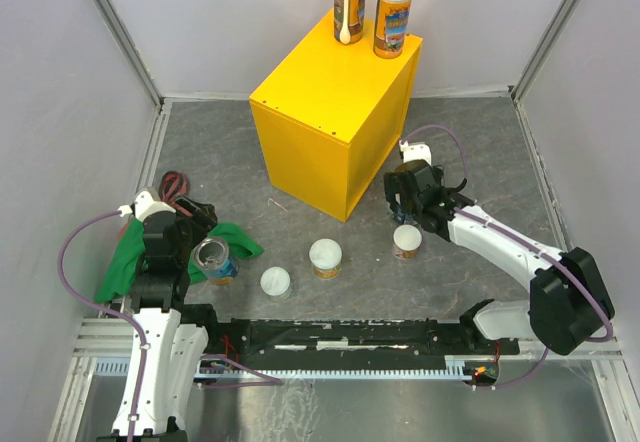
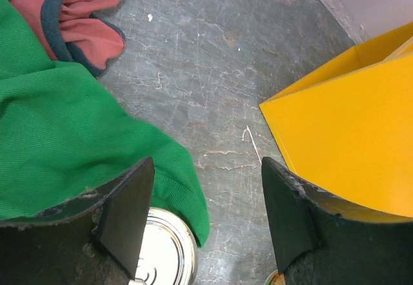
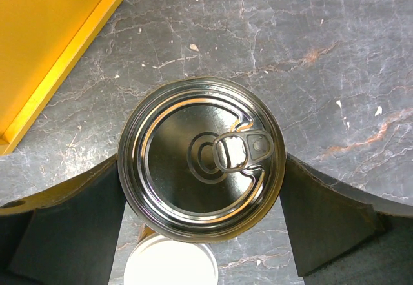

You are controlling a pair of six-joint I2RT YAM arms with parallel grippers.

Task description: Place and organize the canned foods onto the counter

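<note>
A grey marbled table [image 1: 480, 152] fills the floor of a pale-walled booth.

At the far left a green cloth [image 1: 125, 262] lies crumpled, with a red, dark-edged cloth [image 2: 77, 20] just beyond it. The left gripper [image 2: 205, 198] hangs over the cloth's right edge with its jaws about half apart and nothing between them. The left silver-topped can [image 1: 212, 256] stands on the table against the cloth, under the gripper's left finger [image 2: 126, 214] rather than in the gap.

To the right, along the near part of the table, three short white-lidded cans stand apart in a loose row: the first [image 1: 275, 281], the second [image 1: 325, 255] and the third [image 1: 407, 238].

Behind them the yellow counter [image 1: 310, 92] stands in the middle of the table. Two tall orange-labelled cans, one [image 1: 349, 4] just beside the other [image 1: 392, 18], stand upright at its far corner (the only cans up there).

Right of the counter's near corner, the right gripper [image 1: 408, 190] is spread wide around the right silver-topped can [image 3: 201, 159]. In the wrist view its fingers meet the can's rim on both sides, with the ring-pull facing up. This can is just beyond the third white-lidded can, whose lid shows at its near edge. I cannot tell whether the held can rests on the table or is raised off it.
</note>
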